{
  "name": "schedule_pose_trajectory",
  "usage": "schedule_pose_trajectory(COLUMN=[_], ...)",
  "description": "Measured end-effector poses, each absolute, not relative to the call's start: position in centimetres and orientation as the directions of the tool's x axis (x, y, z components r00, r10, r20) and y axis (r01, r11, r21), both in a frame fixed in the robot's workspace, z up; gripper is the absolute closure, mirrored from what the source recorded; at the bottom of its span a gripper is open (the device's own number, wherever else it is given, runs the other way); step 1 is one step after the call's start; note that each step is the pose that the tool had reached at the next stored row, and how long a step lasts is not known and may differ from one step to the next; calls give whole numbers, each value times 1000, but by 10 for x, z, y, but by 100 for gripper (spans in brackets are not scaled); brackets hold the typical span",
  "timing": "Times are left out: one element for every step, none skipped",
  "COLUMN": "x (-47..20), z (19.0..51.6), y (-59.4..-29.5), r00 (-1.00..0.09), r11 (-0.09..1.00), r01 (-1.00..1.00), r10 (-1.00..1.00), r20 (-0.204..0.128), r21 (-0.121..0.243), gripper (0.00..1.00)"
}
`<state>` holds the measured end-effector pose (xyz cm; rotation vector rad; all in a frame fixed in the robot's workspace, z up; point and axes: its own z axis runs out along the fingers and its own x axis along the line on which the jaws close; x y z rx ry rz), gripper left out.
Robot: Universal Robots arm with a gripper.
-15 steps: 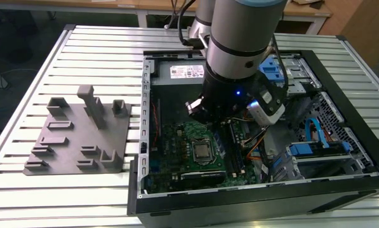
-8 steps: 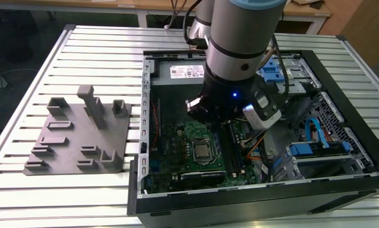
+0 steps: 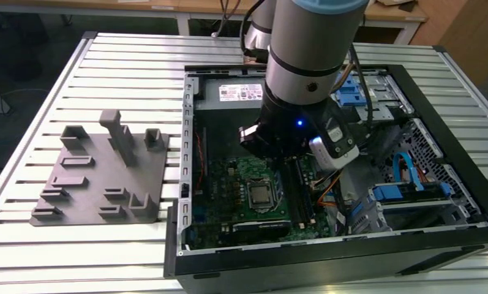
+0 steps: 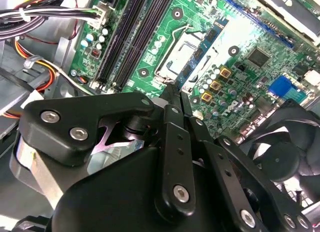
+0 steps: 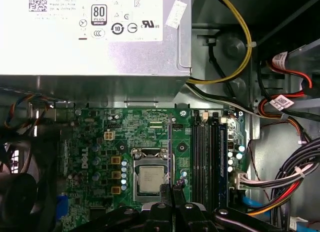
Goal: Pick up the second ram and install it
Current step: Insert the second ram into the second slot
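My gripper hangs low over the green motherboard beside the CPU socket. Its thin fingertips are shut, with a RAM stick held between them. In the second wrist view the gripper points down near the socket, with the long black memory slots off to one side. A dark bluish stick stands seated in the outermost slot, next to the empty-looking slots. In the exterior view the gripper reaches down into the open computer case.
A grey holder tray with raised posts lies on the slatted table at the exterior view's left. A silver power supply borders the board. Cable bundles and a black fan crowd the case's sides.
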<state>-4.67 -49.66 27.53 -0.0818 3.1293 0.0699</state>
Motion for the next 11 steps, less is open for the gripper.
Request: schedule_pose_trajectory(x=[-46,-46,-44,-41,-38,-35,-33,-31,-30,-29,-28], z=[275,275,274,274,273,272,270,269,267,265,263], y=[-497,-497,-497,-497,-497,-497,-497,-497,-497,-497,-497], r00=[-999,-999,-999,-999,-999,-999,-999,-999,-999,-999,-999], r11=[998,998,998,998,998,998,998,998,998,998,998], r01=[-52,-52,-52,-52,-52,-52,-52,-52,-52,-52,-52], r10=[-52,-52,-52,-52,-52,-52,-52,-52,-52,-52,-52], r20=[-12,-12,-12,-11,-10,-10,-9,-9,-9,-9,-9], r21=[44,45,44,44,44,45,45,44,44,45,44], gripper=[87,87,87,87,87,87,87,87,87,87,87])
